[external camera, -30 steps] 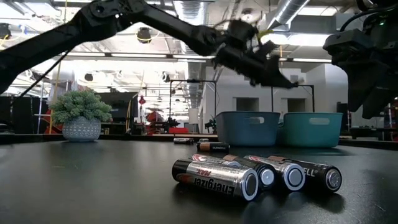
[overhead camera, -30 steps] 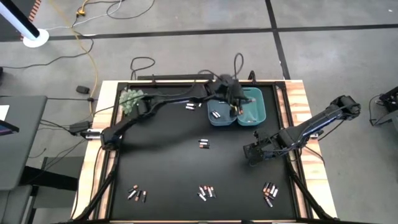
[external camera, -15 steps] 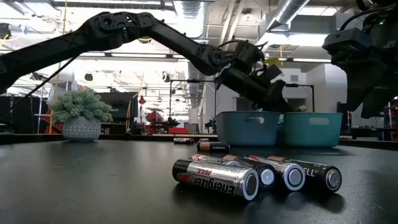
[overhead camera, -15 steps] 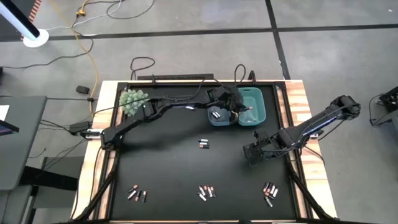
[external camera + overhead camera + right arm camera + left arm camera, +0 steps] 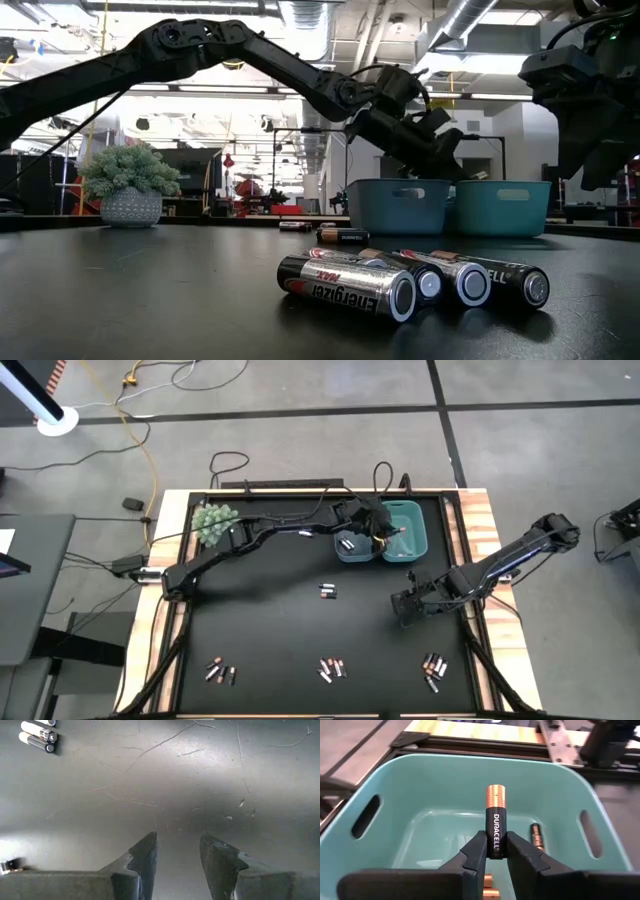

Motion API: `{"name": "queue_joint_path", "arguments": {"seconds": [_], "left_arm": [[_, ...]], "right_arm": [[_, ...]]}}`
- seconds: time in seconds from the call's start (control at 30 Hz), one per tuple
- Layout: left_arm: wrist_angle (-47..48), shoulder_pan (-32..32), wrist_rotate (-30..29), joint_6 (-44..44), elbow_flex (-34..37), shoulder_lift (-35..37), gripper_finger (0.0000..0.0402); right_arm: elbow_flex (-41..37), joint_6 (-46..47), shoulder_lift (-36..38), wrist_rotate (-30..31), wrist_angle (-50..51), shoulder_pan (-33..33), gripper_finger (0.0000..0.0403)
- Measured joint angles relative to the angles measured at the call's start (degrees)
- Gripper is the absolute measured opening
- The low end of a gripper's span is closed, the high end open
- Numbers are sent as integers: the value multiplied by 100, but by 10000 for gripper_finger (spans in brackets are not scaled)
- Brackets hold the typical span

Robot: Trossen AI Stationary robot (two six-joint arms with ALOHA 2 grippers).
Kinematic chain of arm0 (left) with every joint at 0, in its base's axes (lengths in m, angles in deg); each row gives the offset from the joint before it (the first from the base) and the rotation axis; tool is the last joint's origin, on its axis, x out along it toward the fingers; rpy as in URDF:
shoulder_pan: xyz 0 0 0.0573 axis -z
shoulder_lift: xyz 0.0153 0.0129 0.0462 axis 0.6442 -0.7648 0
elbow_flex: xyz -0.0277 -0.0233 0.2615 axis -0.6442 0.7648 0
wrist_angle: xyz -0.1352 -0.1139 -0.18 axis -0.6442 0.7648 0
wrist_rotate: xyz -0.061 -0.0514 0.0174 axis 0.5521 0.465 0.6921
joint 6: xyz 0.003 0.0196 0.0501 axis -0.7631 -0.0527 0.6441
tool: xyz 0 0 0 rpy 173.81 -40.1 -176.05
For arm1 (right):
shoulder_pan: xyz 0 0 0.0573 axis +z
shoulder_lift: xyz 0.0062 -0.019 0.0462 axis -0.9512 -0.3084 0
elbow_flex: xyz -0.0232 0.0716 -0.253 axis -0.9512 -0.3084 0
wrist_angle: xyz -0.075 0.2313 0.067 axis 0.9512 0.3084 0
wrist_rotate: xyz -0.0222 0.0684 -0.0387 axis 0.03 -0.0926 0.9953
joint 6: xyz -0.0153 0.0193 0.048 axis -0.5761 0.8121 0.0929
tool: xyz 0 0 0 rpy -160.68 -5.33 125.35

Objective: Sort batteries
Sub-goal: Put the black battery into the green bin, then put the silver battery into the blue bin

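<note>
My left hand [image 5: 494,851] pinches a black cylindrical battery with a copper end [image 5: 495,820] at its dark lower half, upright, just above the open teal plastic bin [image 5: 395,785] at the far side of the bench [image 5: 270,620]; at least three more copper-ended batteries [image 5: 535,836] lie in this bin. I judge the battery as rigid, rather dense for its size, with a smooth, slippery jacket, so the fingers should press on the middle of the body, across the round sides, never on the ends. My right hand [image 5: 177,851] waits low over the bench on the right, fingers apart and holding nothing. Loose silvery and dark batteries [image 5: 410,281] lie in small groups along the near edge.
</note>
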Motion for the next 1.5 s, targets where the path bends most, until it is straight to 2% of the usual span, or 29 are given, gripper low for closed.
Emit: {"name": "queue_joint_path", "arguments": {"seconds": [0.37, 0.63, 0.93, 1.5], "left_arm": [[8, -2, -81, -81, 0, -2, 124], [-19, -2, -78, -37, -4, 28, 133], [888, -13, -70, -33, -740, 244, 131], [2872, -87, -157, -338, -708, 1597, 130]], "right_arm": [[0, -2, 0, 2, 3, 0, 163], [0, -22, 0, 2, 42, 0, 163], [0, -66, 2, 2, 35, 0, 163], [0, -302, 2, 4, -11, 0, 163]]}}
